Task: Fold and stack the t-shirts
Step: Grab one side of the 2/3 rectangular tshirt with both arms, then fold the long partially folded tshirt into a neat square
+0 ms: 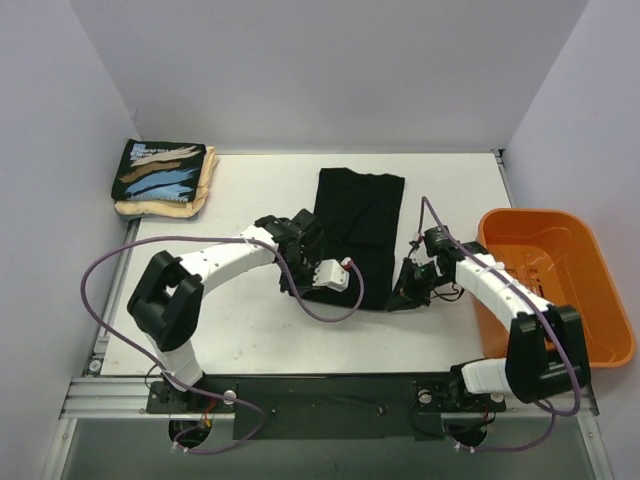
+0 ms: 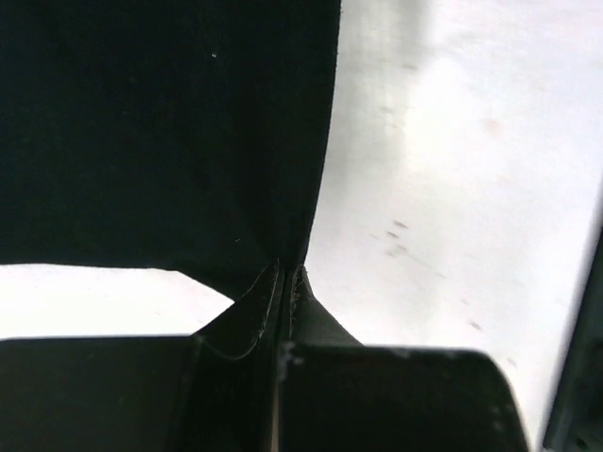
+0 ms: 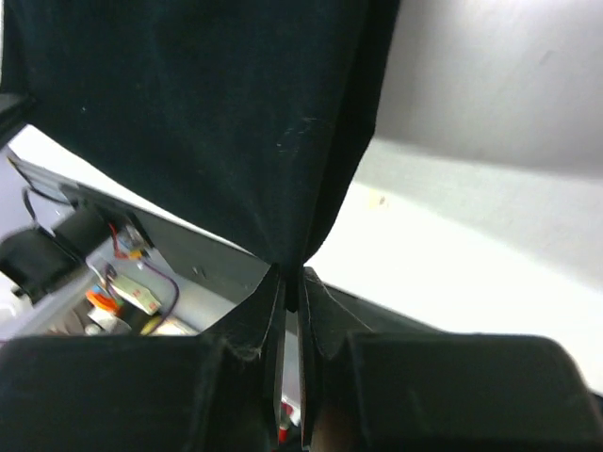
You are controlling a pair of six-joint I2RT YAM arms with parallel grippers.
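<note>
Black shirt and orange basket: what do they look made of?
The black shirt looks like soft matte cloth, maybe cotton: it drapes limp and puckers where pinched. The orange basket looks like moulded plastic: smooth, slightly glossy, rigid rim and rounded corners.

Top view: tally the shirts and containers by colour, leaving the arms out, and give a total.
plain black t-shirt: 1
black t-shirt with brush-stroke print: 1
cream t-shirt: 1
orange basket: 1
Total: 4
</note>
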